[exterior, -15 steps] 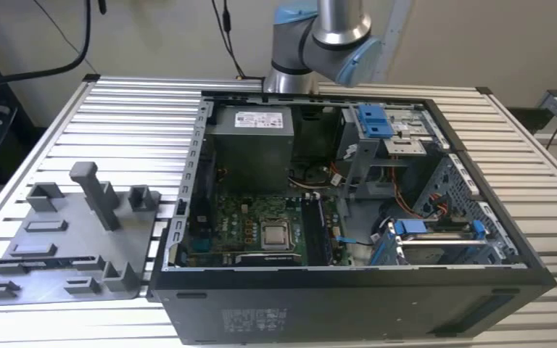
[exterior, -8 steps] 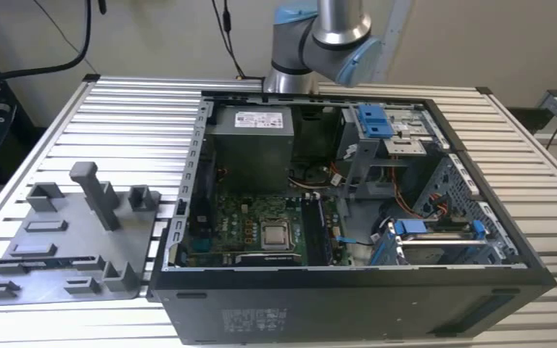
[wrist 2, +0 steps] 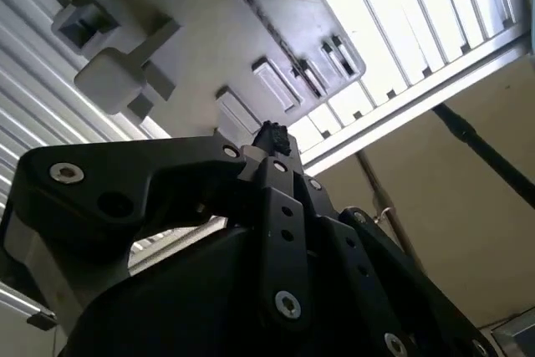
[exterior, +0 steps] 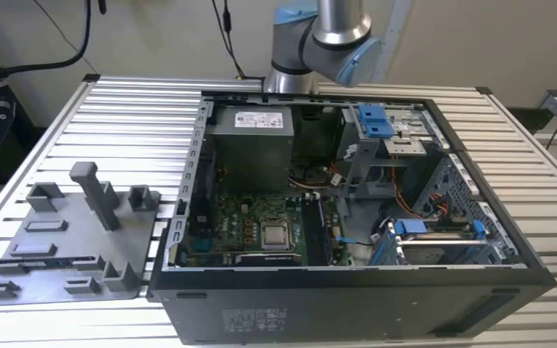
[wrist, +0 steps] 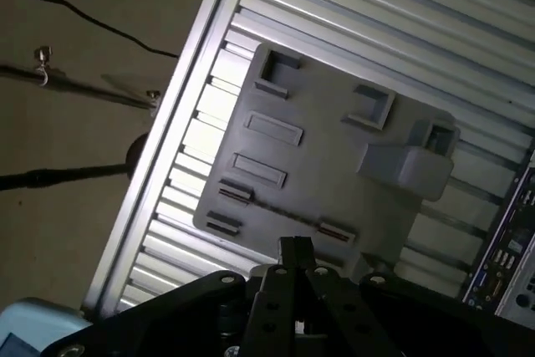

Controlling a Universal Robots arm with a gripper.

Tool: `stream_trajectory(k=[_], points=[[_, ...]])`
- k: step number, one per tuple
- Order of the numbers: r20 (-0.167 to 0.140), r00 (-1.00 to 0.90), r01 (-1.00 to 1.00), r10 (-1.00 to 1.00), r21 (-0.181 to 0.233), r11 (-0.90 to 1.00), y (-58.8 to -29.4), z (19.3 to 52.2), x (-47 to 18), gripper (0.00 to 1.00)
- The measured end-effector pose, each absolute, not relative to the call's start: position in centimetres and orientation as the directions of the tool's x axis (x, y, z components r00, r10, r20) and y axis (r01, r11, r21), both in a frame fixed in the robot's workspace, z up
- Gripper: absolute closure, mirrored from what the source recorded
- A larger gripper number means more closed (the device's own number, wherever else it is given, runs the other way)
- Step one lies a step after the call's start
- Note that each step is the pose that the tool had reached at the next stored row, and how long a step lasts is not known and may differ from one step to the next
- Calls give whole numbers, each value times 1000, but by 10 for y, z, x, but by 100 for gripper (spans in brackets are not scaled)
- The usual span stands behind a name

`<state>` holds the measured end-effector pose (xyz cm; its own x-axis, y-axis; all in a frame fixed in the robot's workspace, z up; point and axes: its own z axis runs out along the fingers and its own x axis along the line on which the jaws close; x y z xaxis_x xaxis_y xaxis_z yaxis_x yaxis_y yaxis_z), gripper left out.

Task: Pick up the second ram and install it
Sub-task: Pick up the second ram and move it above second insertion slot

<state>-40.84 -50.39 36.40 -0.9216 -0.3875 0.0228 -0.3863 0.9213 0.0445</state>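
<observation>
Gripper (wrist: 294,247): fingertips pressed together, nothing seen btwn them. Same in second wrist view (wrist 2: 272,134). It hangs above the grey fixture plate (wrist: 334,165), apart from it.

Second ram (wrist: 280,209): thin dark strip on edge, running across the plate btwn small slotted holders. Not gripped, not touched. In second wrist view (wrist 2: 291,63) it lies past the fingertips, well apart from them. In exterior view (exterior: 48,259) it sits near the plate's front edge, at the exterior view's left.

Plate (exterior: 75,239) lies flat on the slatted alu table (exterior: 133,123), just beside the PC case (exterior: 356,290). Tall post (exterior: 93,192) is upright mid-plate, w/ low blocks around it.

Case: side panel off, open upward. Mobo (exterior: 249,225) on the floor of the case, CPU (exterior: 276,235) bare. Grey PSU (exterior: 254,145) behind the mobo, blue drive brackets (exterior: 376,119) toward the exterior view's right.

Arm (exterior: 322,36) rises behind the case at the table's far edge.
</observation>
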Motion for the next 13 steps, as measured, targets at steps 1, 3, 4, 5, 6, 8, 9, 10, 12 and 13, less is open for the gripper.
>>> stream_trajectory(k=[1,3,4,5,6,8,9,10,12,13], points=[[23,-917,-397,-399,44,917,-504,364,-408,89],[23,-907,-420,-421,44,906,-504,364,-408,89],[23,-901,-432,-433,44,901,-504,364,-408,89],[23,-896,-443,-444,44,896,-504,364,-408,89],[23,-891,-453,-454,44,890,-504,364,-408,89],[23,-879,-474,-475,44,879,-504,364,-408,89],[23,-874,-484,-486,44,874,-504,364,-408,89],[23,-868,-495,-496,44,868,-504,364,-408,89],[23,-855,-516,-518,44,855,-504,364,-408,89],[23,-848,-528,-529,44,848,-504,364,-408,89]])
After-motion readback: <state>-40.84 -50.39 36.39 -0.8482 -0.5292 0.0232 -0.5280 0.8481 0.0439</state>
